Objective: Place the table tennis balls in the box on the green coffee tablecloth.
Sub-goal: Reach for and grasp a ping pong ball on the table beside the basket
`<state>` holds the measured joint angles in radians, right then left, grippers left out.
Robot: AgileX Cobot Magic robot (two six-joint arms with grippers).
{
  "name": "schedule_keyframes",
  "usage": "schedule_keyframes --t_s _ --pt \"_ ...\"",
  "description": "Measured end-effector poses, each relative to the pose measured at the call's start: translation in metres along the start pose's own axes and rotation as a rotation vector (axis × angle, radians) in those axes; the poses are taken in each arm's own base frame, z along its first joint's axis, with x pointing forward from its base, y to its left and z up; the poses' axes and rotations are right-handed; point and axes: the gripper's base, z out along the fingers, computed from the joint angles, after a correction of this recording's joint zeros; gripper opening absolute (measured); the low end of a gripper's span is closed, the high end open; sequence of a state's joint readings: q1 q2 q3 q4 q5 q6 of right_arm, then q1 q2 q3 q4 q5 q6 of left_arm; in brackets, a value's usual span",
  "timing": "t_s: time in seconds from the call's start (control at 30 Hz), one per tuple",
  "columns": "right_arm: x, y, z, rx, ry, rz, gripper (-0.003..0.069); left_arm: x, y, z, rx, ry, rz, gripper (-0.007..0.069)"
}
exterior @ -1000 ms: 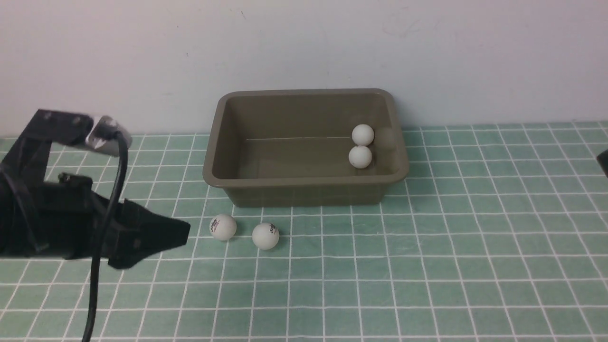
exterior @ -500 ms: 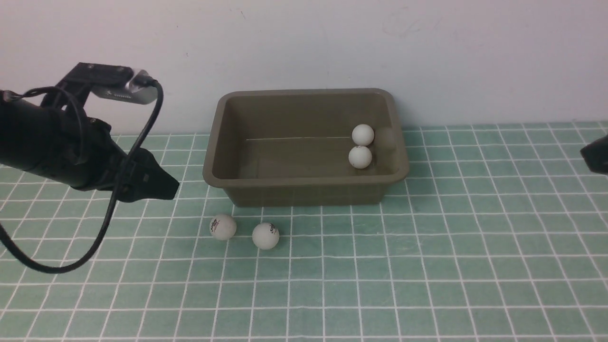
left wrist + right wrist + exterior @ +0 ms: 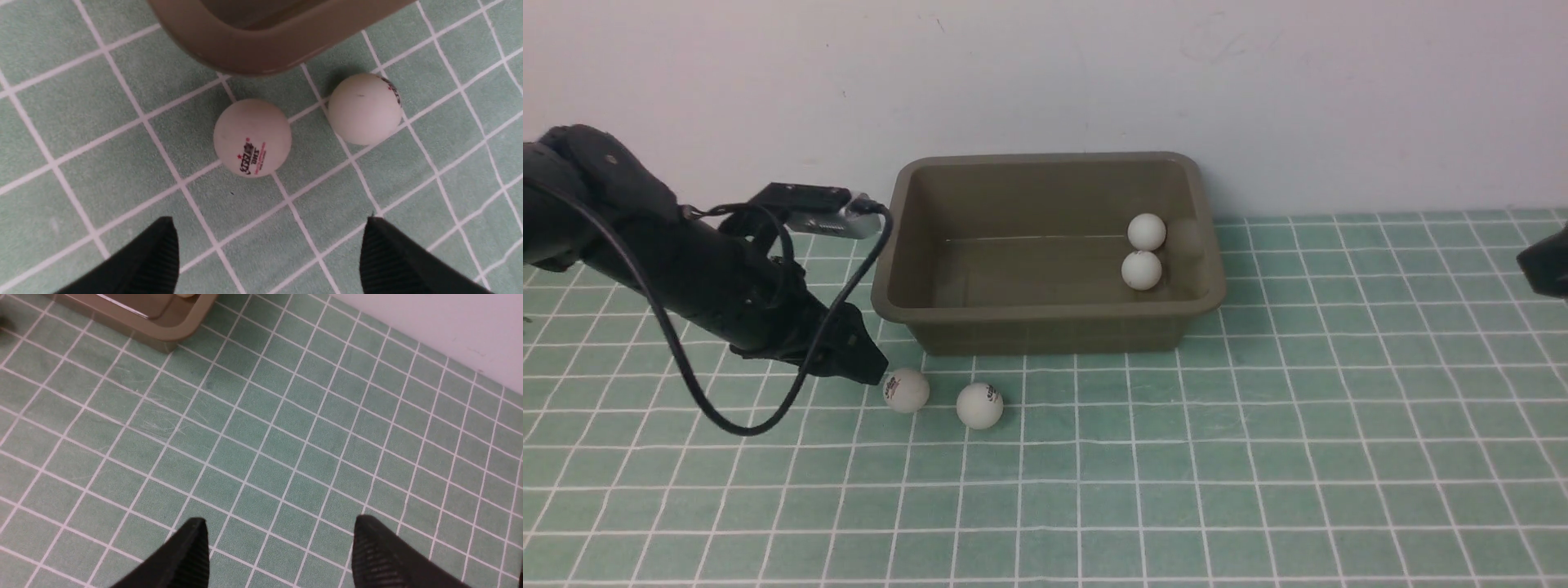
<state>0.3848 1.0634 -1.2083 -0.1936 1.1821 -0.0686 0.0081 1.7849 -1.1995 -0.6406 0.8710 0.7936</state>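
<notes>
Two of the table tennis balls (image 3: 1147, 231) are already sitting inside the box (image 3: 1054, 335), one directly above the other in the front view. They are lying close to the box's right-hand wall, a little above and right of the frame's centre. The other two are lying out on the green coffee tablecloth (image 3: 1258, 457), just below the box's lower-left corner in the picture. There, a left-hand ball (image 3: 907, 389) and a right-hand ball (image 3: 979, 405) are resting near each other, and the left wrist view is showing a strip of cloth between them. So the job is looking about half done, with two balls waiting to be picked up and dropped in. The left gripper (image 3: 870, 371) is reaching in from the left edge of the frame, its tip just beside the left-hand ball. Its jaws are standing wide apart and holding nothing, and that ball is lying ahead of the gap rather than between the fingers. The right gripper (image 3: 280, 539) is appearing only as a dark sliver at the right edge of the front view, well apart from every ball. Its own camera is showing its jaws spread and empty over bare cloth, with only a corner of the box in view.
</notes>
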Motion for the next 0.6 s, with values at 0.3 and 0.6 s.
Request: schedule_keyframes --t_s 0.3,0.6 --pt "0.0 0.0 0.0 -0.003 0.0 0.002 0.0432 -0.014 -0.002 0.041 -0.003 0.021 0.037 0.0535" --pt "0.0 0.0 0.0 -0.003 0.0 0.002 0.0432 -0.02 -0.009 0.048 -0.07 -0.003 0.115 0.0535"
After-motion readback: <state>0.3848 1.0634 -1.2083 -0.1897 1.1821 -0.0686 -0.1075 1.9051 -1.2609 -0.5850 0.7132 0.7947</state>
